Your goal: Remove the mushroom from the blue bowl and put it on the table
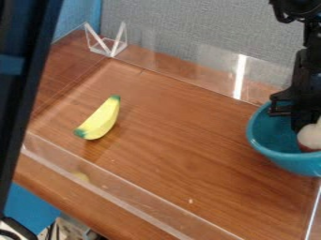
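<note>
One blue bowl (279,148), at the right edge of the table (189,141). One mushroom (310,137), pale and only partly visible at the bowl's rim. One yellow banana (99,117) with a green tip, lying on the wood. One robot arm carrying one gripper (305,105). One clear acrylic wall (175,64) surrounding the tabletop.
</note>
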`<state>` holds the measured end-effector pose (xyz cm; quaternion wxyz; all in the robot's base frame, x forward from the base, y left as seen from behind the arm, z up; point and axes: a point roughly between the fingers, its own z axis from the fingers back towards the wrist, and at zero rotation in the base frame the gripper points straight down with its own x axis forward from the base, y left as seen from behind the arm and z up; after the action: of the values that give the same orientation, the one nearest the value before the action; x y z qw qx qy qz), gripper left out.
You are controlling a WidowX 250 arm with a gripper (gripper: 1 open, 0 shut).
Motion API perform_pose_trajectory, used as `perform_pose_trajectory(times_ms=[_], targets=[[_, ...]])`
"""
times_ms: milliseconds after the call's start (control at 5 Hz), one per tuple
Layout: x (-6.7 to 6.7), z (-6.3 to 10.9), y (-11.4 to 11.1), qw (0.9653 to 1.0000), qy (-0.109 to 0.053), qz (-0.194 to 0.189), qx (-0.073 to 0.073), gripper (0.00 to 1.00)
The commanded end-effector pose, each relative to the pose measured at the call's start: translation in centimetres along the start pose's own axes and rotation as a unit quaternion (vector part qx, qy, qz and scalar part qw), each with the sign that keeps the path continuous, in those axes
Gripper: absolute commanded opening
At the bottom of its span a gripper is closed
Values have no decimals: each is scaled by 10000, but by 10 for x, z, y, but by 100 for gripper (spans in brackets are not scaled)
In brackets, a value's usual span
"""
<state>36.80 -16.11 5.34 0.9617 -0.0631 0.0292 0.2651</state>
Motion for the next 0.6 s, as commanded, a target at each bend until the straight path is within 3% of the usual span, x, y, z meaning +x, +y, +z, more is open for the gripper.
perform_pose_trajectory(times_ms=[0,400], targets=[[5,49,-26,9977,-363,-127,-555,0],[5,45,-41,9980,-263,-122,-555,0]])
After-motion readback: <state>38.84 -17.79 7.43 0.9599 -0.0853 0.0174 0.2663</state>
